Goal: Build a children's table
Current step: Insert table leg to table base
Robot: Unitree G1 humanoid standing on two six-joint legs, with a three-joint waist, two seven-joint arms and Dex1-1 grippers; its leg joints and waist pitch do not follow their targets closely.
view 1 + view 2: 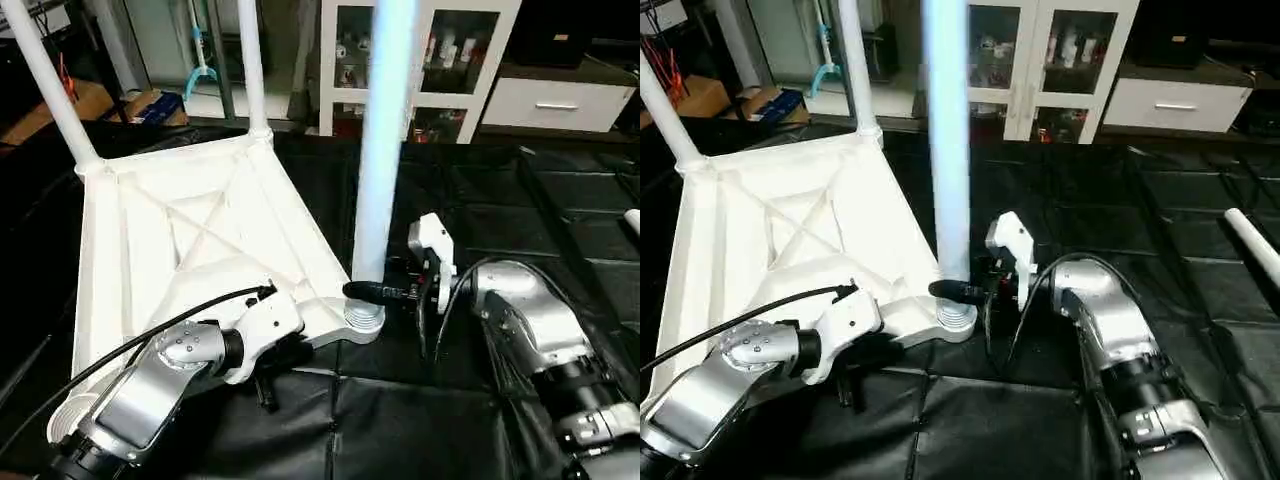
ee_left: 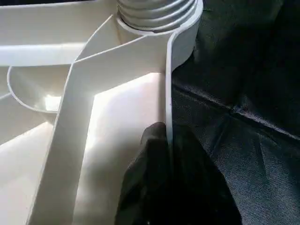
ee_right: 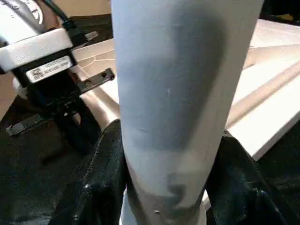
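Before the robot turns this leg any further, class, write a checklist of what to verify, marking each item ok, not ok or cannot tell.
1. Right gripper jaws closed around the leg near its base: ok.
2. Left gripper jaws clamped on the rim of the table top, steadying it: ok.
3. Leg standing upright in the near corner socket: ok.
4. Leg screwed fully home: not ok, threads show at the socket.
5. Two far legs already standing in their sockets: ok.
6. Fourth leg lying on the mat to the right: ok.
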